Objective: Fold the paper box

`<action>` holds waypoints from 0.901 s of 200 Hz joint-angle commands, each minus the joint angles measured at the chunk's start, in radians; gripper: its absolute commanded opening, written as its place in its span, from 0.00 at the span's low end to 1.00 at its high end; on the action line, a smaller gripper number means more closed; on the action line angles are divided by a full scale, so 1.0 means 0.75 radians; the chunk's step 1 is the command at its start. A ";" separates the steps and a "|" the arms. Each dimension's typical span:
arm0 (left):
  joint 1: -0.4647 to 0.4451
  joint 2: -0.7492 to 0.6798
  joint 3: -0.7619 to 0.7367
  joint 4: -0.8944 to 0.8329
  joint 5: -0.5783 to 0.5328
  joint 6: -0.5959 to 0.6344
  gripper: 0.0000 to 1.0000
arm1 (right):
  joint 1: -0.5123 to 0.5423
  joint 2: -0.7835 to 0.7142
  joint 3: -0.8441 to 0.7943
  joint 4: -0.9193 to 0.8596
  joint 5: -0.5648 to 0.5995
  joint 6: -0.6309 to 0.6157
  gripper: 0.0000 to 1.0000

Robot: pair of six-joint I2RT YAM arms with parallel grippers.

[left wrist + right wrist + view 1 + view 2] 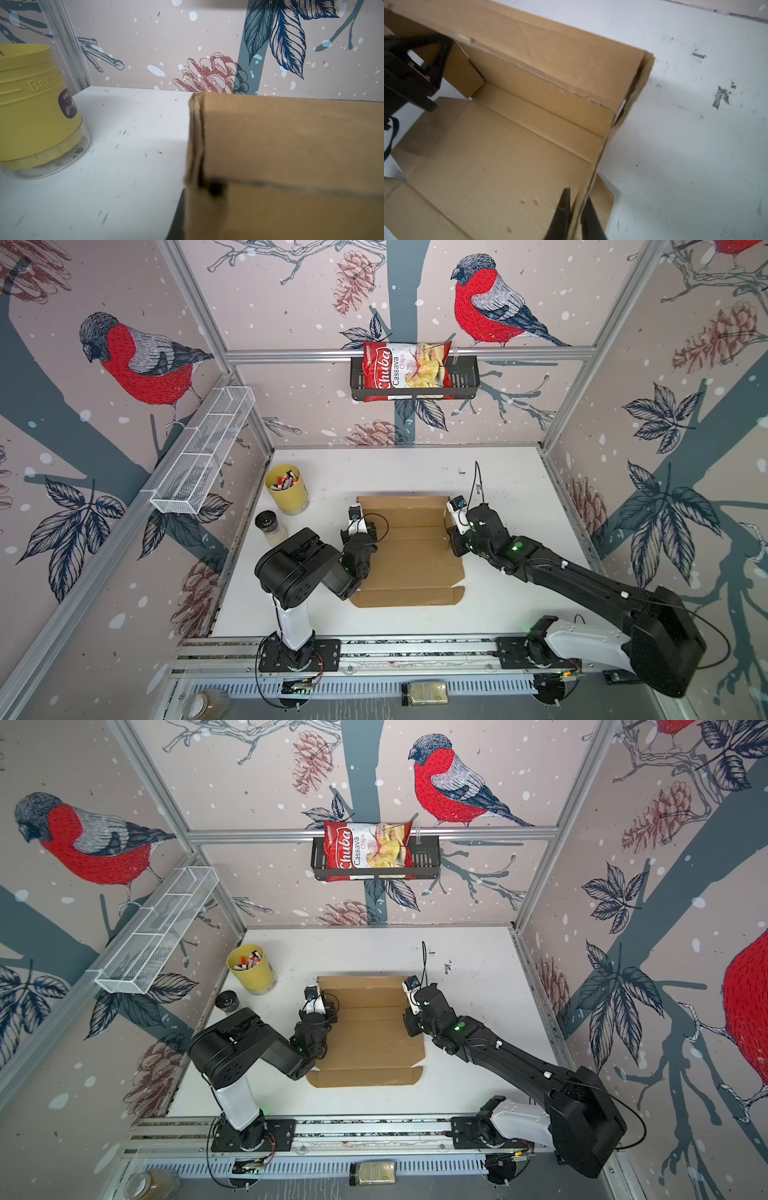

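The paper box (409,556) lies in the middle of the white surface (507,489), between the two arms, and is only partly formed. In both top views its base panel is flat, and a long front flap (365,1077) lies flat on the side nearest the arm bases. The right wrist view shows the rear wall (550,54) raised and leaning over the base.

The left claw (369,531) is at the box's left edge and is closed. In the left wrist view the cardboard (291,155) fills the near foreground and one dark finger (176,220) sits against its outer face, so the claw appears clamped on that side wall.

The right claw (577,193) straddles the upright right side wall. Its two fingers are slightly apart, with one inside the box and one outside, and a thin gap shows next to the cardboard.

A yellow tub (286,491) holding markers and a dark-lidded jar (268,524) stand to the box's left, near the left wall. A chips bag (405,371) sits in a black basket (465,383) on the back wall.
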 commanded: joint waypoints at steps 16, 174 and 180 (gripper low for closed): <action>-0.002 0.001 0.012 -0.022 0.081 0.084 0.00 | -0.104 0.018 0.022 0.131 -0.185 -0.018 0.31; 0.020 -0.007 0.024 -0.072 0.122 0.088 0.00 | -0.460 -0.041 -0.006 0.277 -0.748 0.140 0.71; 0.022 -0.006 0.024 -0.071 0.123 0.088 0.00 | -0.471 -0.046 -0.006 0.284 -0.762 0.152 0.72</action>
